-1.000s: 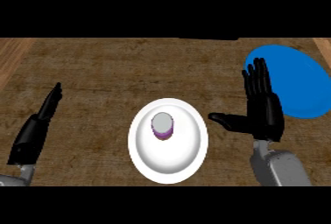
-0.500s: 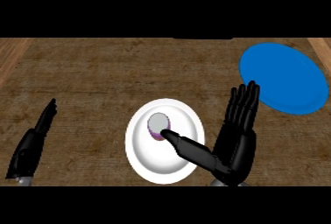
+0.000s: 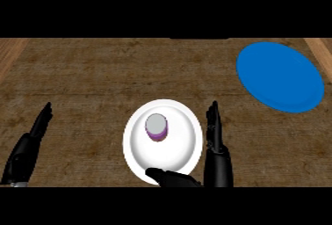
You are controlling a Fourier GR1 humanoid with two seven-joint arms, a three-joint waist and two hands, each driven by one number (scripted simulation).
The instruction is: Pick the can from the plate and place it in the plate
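Head view: right hand open beside the white plate, can not yet grasped.
Note that the can point(image 3: 156, 127) stands upright on the white plate point(image 3: 175, 154), in its upper left part, with nothing touching it. Your right hand point(image 3: 218, 167) sits just beside the plate's right rim. Its fingers point(image 3: 213, 127) are straight and pressed together, pointing away from the robot, and the thumb point(image 3: 172, 178) is swung out across the plate's lower rim. The wide gap this leaves faces the can, so treat it as a pre-grasp posture for closing in from the right. The left hand point(image 3: 27, 145) rests near the left edge, fingers straight and together, well apart from the plate and out of the working path. The blue plate point(image 3: 280, 77) lies at the far right of the counter point(image 3: 97, 79), and is judged to be the destination.
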